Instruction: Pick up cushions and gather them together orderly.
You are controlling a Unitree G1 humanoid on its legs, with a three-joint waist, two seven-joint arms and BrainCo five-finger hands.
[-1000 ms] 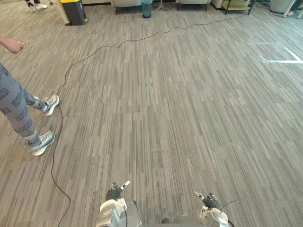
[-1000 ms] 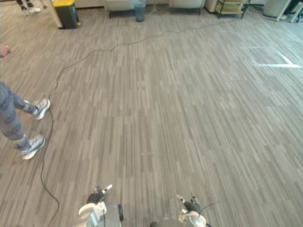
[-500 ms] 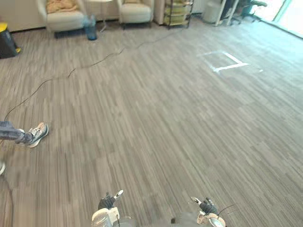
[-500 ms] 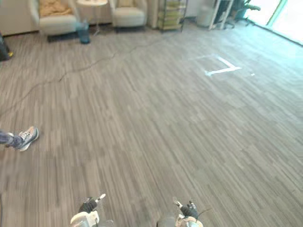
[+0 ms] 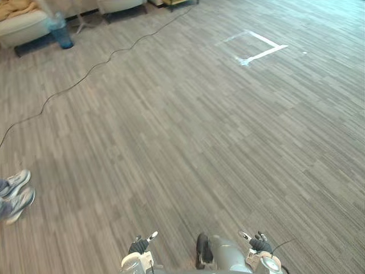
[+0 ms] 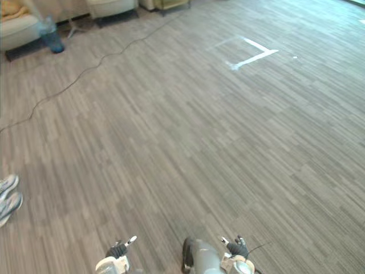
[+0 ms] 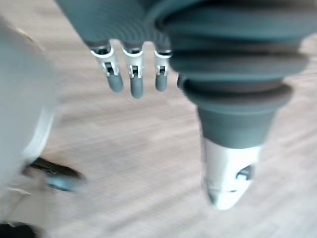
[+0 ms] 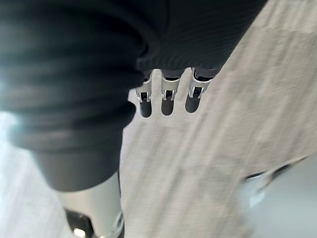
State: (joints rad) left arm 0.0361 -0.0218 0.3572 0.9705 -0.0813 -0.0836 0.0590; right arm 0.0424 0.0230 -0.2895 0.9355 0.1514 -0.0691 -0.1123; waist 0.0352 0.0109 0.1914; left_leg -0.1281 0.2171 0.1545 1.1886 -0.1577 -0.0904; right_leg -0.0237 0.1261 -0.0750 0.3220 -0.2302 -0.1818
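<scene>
A: So why are both hands held down low, carrying nothing?

B: I read it as a searching stance. The left hand (image 5: pixel 139 245) and the right hand (image 5: pixel 259 244) sit at the near edge of the head views, apart from each other, over bare grey strip-patterned floor (image 5: pixel 188 131). In the left wrist view the silver dark-tipped fingers (image 7: pixel 136 87) hang straight and loose with the thumb apart, grasping nothing. The right hand's fingers (image 8: pixel 167 101) look the same. The floor around them is bare, so there is no cause to close them.

A: And the cushions?

B: A tan soft lump (image 5: pixel 14 7) lies on the seat of a cream upholstered armchair (image 5: pixel 23 28) in the far left corner, well apart from the robot. It may be a cushion, but I can't tell. I'd judge the task barely begun, and the next step is to keep turning right.

A: Count it all up for me.

B: Two hands, both slack. One tan lump. Two cream armchairs, the second (image 5: pixel 120 4) cut off by the far edge. One blue round bin (image 5: pixel 60 35) stands on the floor just beside the first armchair. One angular white tape mark (image 5: pixel 265 53) lies on the floor at the far right. One person shows as a pair of grey-and-white trainers (image 5: pixel 17 182), two shoes side by side at the left edge, probably keeping clear of the robot's path.
</scene>
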